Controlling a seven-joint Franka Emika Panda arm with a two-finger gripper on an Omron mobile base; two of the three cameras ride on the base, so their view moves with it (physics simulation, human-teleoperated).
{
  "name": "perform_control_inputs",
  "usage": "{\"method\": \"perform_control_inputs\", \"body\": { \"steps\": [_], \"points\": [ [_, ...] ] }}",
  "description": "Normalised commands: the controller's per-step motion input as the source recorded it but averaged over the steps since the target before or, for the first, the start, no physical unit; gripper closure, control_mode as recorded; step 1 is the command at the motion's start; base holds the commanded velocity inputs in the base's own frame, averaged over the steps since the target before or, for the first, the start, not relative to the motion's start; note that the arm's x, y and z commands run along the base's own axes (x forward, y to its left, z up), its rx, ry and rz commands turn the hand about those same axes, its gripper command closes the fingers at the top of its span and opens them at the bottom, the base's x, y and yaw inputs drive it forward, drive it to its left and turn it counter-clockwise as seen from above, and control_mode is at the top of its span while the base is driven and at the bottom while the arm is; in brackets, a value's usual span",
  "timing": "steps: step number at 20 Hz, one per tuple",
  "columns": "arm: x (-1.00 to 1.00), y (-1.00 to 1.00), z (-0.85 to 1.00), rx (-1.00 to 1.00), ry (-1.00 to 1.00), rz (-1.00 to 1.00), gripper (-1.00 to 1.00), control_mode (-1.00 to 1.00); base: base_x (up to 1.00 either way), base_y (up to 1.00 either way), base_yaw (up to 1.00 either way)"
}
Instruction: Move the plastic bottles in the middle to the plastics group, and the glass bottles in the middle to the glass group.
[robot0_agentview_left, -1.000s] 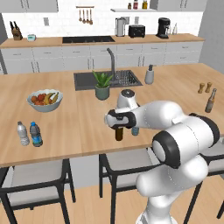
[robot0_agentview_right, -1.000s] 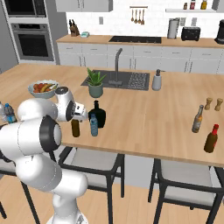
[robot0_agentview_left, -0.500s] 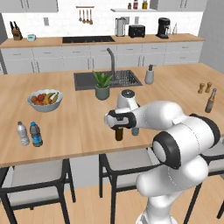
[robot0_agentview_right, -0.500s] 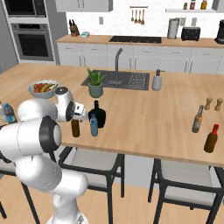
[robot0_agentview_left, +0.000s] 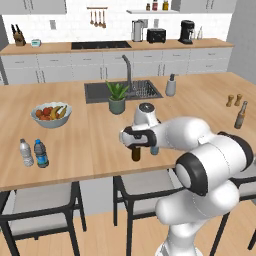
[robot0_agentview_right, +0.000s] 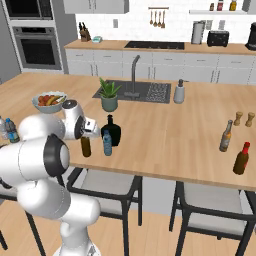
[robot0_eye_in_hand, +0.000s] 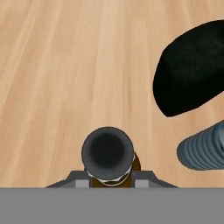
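Gripper (robot0_agentview_left: 134, 142): set over the neck of the beer bottle (robot0_agentview_left: 135, 153), one dark finger tip at each side of the neck in the hand view; whether the jaws already pinch the neck or stand just off it cannot be told.
Beer bottle: upright near the counter's (robot0_agentview_left: 85, 150) front edge, in the middle, mouth up under the hand.
Neighbours: water bottle (robot0_agentview_right: 107, 143) just beside the beer bottle on its right; black flask (robot0_agentview_right: 111, 133) close behind the pair. All three stand apart but crowded.
Risk, grip: a hold high on a slim neck leaves the heavy body free to swing, likely to slip if the jaws close off-centre.
Risk, collision: a sideways pull before a clean lift would likely knock over the light water bottle or bump the flask.
Risk, route: the glass group lies far right along the counter; a low carry could clip the flask on the way.
Count, middle: one beer bottle, one flask, one water bottle.
Count, glass group: one tall bottle (robot0_agentview_right: 226, 136) at the far right, with one red-capped bottle (robot0_agentview_right: 241, 158) near it and two shakers (robot0_agentview_right: 243, 119) behind.
Count, plastics group: two small bottles (robot0_agentview_left: 33, 153) at the far left.
Count, other: one fruit bowl (robot0_agentview_left: 50, 114), one potted plant (robot0_agentview_left: 117, 98), one soap dispenser (robot0_agentview_left: 171, 86).
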Motion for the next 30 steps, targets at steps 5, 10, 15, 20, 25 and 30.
{"method": "perform_control_inputs", "body": {
  "steps": [5, 10, 15, 20, 25, 30],
  "points": [
    [-0.3, 0.0, 0.08, 0.0, -0.02, 0.0, 1.0, -1.0, 0.0, 0.0, 0.0],
    [-0.99, 0.0, 0.47, 0.0, -0.07, -0.01, 1.0, -1.0, 0.0, 0.0, 0.0],
    [-0.9, -0.06, 0.4, 0.0, -0.02, -0.02, 1.0, -1.0, 0.0, 0.0, 0.0],
    [-0.56, -0.35, 0.36, 0.0, -0.01, -0.08, 1.0, -1.0, 0.0, 0.0, 0.0],
    [-0.28, -0.71, 0.31, 0.0, 0.0, -0.13, 1.0, -1.0, 0.0, 0.0, 0.0],
    [-0.05, -0.9, 0.29, 0.0, 0.0, -0.13, 1.0, -1.0, 0.0, 0.0, 0.0]
  ]
}}
